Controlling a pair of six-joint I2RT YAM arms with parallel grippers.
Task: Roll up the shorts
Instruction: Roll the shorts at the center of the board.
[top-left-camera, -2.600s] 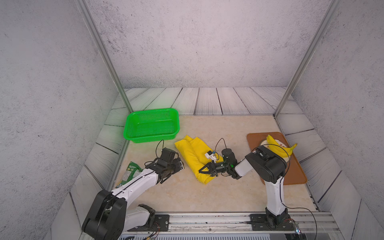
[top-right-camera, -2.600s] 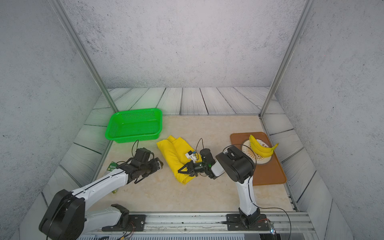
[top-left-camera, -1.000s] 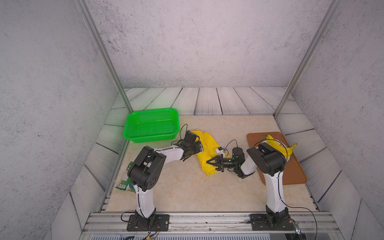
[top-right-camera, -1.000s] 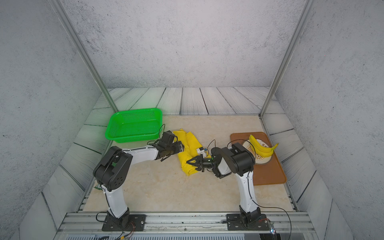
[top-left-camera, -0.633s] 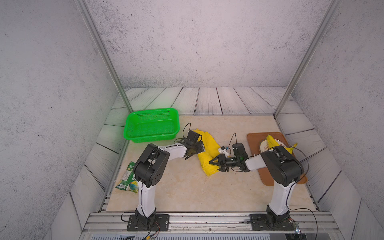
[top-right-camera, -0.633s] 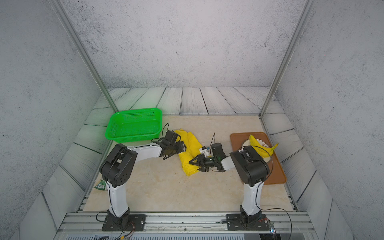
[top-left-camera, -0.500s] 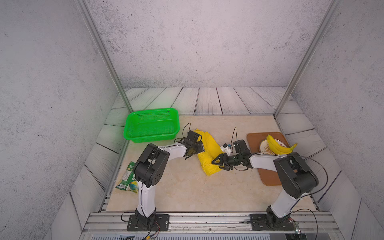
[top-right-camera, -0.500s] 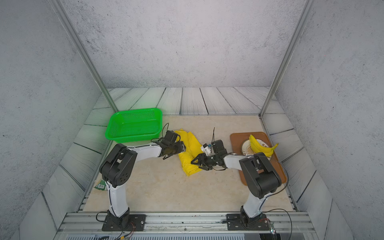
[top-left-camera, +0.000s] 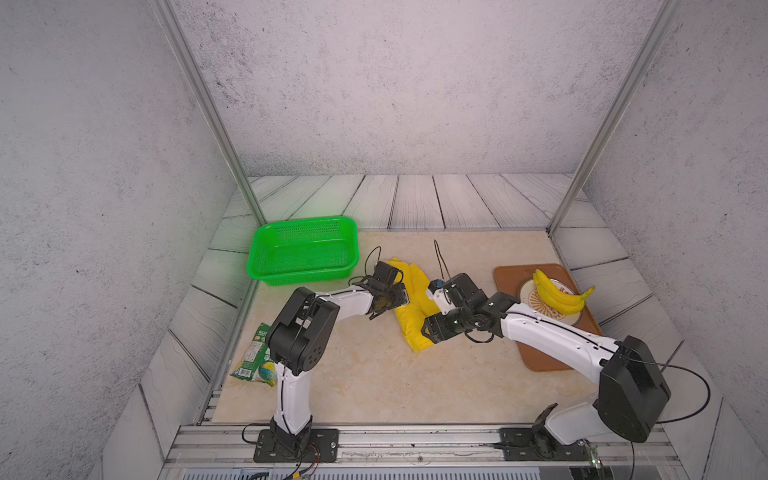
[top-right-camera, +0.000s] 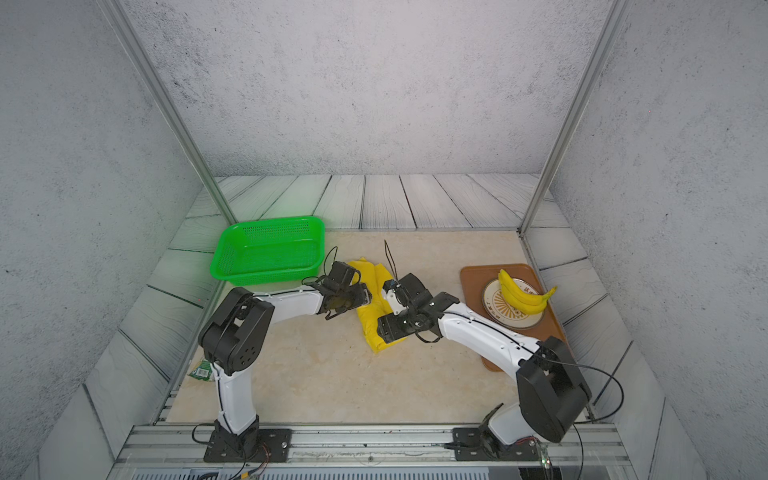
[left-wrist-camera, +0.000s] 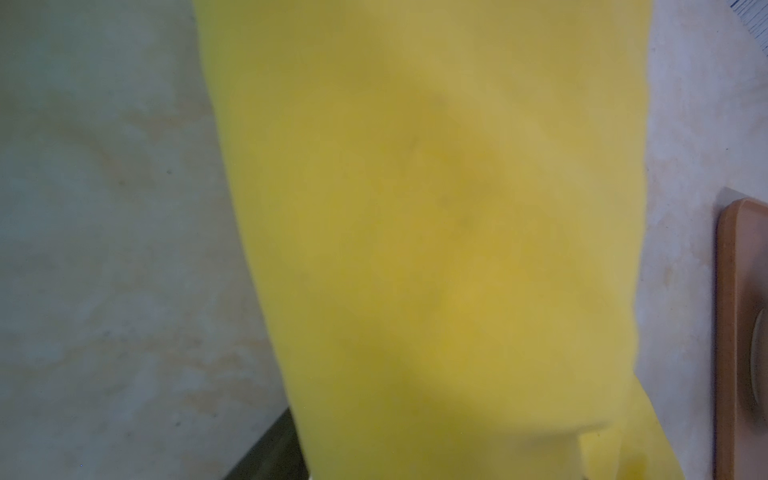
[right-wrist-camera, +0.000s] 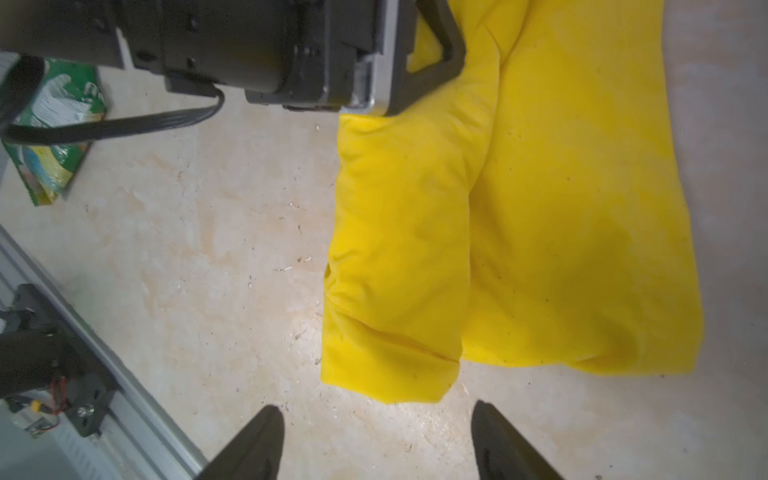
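The yellow shorts (top-left-camera: 411, 309) (top-right-camera: 370, 316) lie on the beige mat as a long folded strip, with one long side rolled into a thick tube (right-wrist-camera: 399, 232). My left gripper (top-left-camera: 388, 299) (top-right-camera: 345, 299) sits at that rolled side near the far end, open. One finger (right-wrist-camera: 453, 41) rests over the roll, and fabric (left-wrist-camera: 436, 228) fills the left wrist view. My right gripper (top-left-camera: 432, 330) (top-right-camera: 386, 330) (right-wrist-camera: 376, 415) hovers at the shorts' near end, open, with only bare mat between its fingers.
A green basket (top-left-camera: 303, 272) (top-right-camera: 266, 274) stands behind the left arm. A brown tray (top-left-camera: 540, 357) (top-right-camera: 494, 357) at the right carries a plate with bananas (top-left-camera: 557, 295). A snack packet (top-left-camera: 255, 357) (right-wrist-camera: 54, 137) lies by the left arm's base.
My right gripper has opened and let go of the shorts' near end, and the right arm's elbow has swung out to the right. The left gripper stays at the rolled edge.
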